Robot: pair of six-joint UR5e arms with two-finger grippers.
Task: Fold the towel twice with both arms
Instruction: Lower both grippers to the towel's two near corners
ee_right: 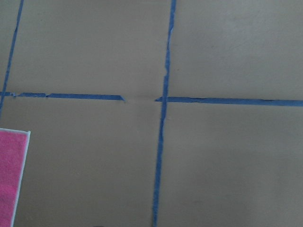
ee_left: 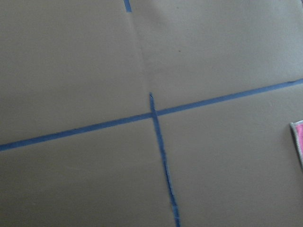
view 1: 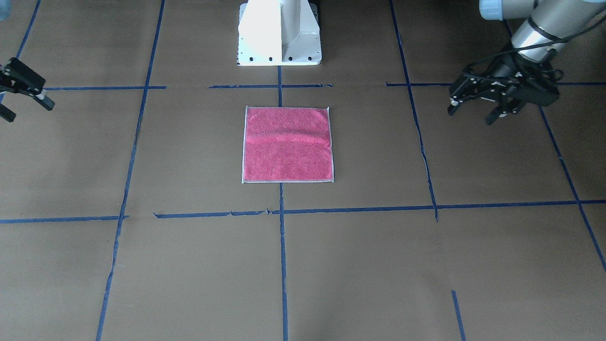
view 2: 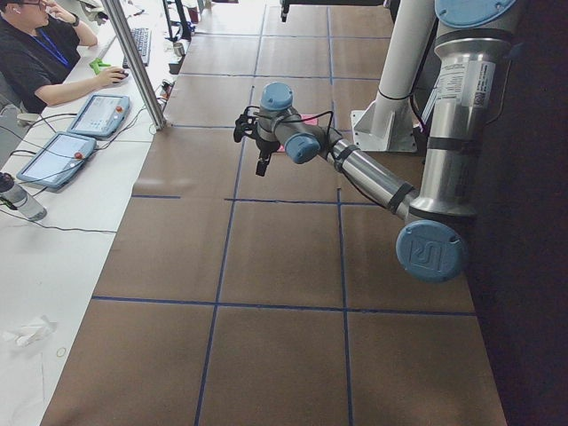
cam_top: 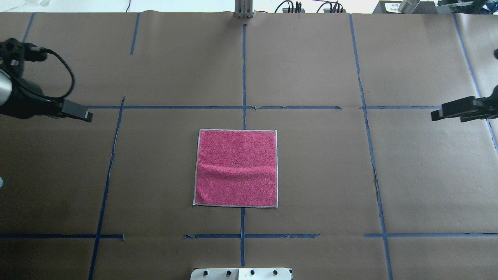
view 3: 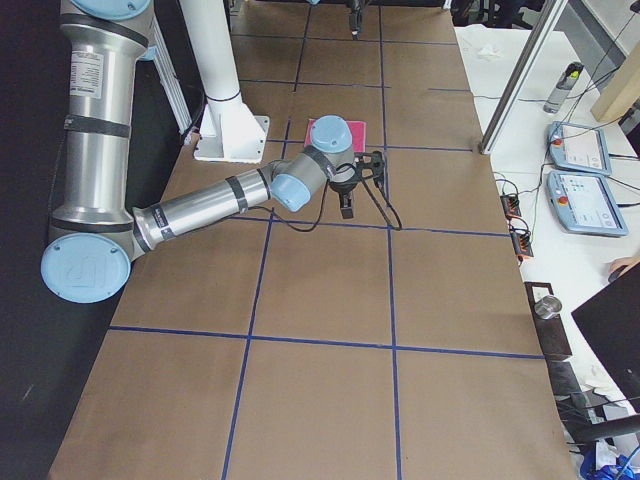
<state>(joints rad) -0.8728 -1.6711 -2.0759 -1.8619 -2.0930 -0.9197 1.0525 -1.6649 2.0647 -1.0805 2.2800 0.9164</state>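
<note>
At the middle of the table (cam_top: 330,175), astride a blue tape line (cam_top: 244,77): the towel (cam_top: 236,167), flat, pink face up, unfolded. Sits equally reachable from both sides. Well apart, left gripper (view 1: 471,116) and right gripper (view 1: 28,111); hang empty, fingers spread, likely staged for a mirrored corner grab.

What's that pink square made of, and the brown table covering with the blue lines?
The towel looks like terry cloth: fuzzy matte pink pile, pale stitched hem. The table covering seems matte brown paper, with faint creases. The blue lines look like tape, torn in places.
</note>
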